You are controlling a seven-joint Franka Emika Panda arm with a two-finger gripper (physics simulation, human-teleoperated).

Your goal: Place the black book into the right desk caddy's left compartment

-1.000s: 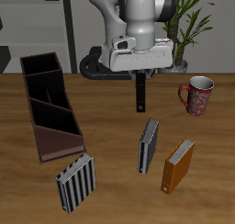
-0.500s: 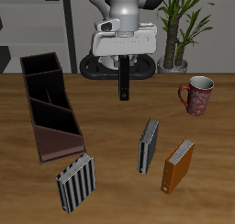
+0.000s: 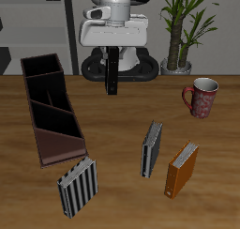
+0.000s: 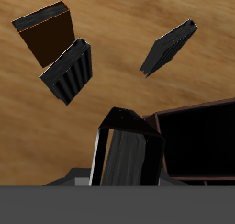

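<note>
The pincer (image 3: pixel 112 52) is clenched on the top of the black book (image 3: pixel 112 73), which is held upright above the table (image 3: pixel 112 120), clear of its surface, at about twelve o'clock from the table's middle in the exterior view. In the wrist view the book (image 4: pixel 128 150) is seen end-on close to the camera, with the desk caddy (image 4: pixel 197 136) just beside it.

The caddy (image 3: pixel 49 111) is laid along the table edge at about nine o'clock, well apart from the held book. It is split by slanted dividers into sections, and only black inner walls and floors are shown in them.

Three more books are stood on the table nearer its front edge: a striped book (image 3: pixel 78 186) at seven o'clock, just off the caddy's near end, a grey-and-black book (image 3: pixel 152 148) at five o'clock, and an orange book (image 3: pixel 182 169) just beside that one.

A red mug (image 3: pixel 201 96) is placed at two o'clock; what is inside it cannot be told. A potted plant (image 3: pixel 183 22) is seen behind the table at one o'clock.
</note>
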